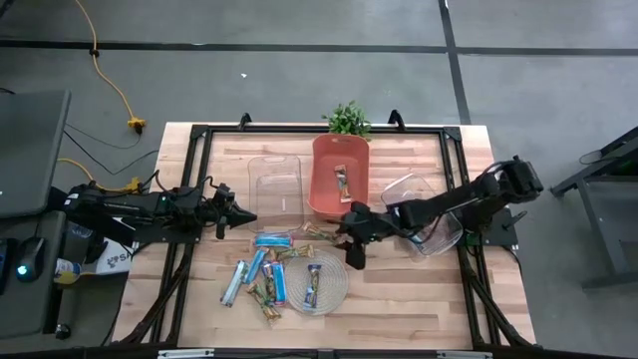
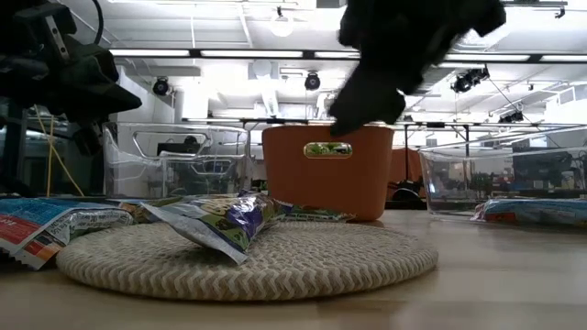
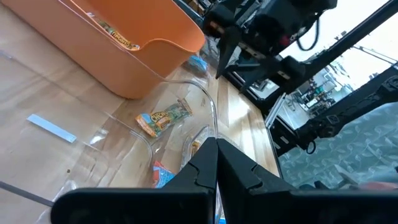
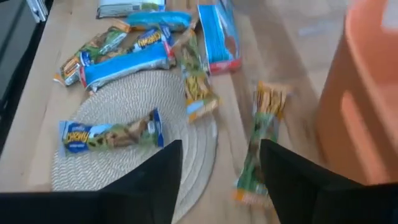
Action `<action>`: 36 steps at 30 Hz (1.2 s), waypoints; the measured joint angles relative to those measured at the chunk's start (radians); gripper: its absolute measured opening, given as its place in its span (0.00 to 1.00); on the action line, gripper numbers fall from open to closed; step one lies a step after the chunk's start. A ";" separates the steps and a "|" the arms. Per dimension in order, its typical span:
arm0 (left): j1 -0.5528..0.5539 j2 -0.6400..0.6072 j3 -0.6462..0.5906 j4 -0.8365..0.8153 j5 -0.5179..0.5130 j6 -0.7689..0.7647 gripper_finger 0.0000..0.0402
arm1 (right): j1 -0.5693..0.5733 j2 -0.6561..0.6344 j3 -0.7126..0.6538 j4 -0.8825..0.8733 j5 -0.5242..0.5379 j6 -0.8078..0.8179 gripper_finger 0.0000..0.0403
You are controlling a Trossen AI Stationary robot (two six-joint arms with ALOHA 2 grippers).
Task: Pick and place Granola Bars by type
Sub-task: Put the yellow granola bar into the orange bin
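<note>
We see the right pincer (image 1: 351, 249) spread wide and empty, just beside the woven mat (image 1: 334, 291), where Granola Bars (image 1: 261, 276) crowd together; closing could snag two types.

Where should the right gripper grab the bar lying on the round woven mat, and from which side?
Judging by its pose, take the blue bar across its narrow width near the middle, coming straight down from above. It lies flat and alone on the woven mat, both long edges free. The right gripper hovers open close by; the bar's crimped ends look too thin to hold well.
</note>
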 joint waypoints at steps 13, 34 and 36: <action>0.000 0.000 0.000 0.000 -0.003 0.000 0.00 | -0.011 0.346 0.580 -0.674 0.001 -0.021 0.55; 0.000 0.000 0.000 -0.001 0.010 0.000 0.00 | -0.014 0.516 0.741 -0.806 0.155 0.147 0.55; 0.000 0.000 0.000 -0.001 0.010 0.000 0.00 | -0.010 0.514 0.741 -0.804 0.154 0.154 0.55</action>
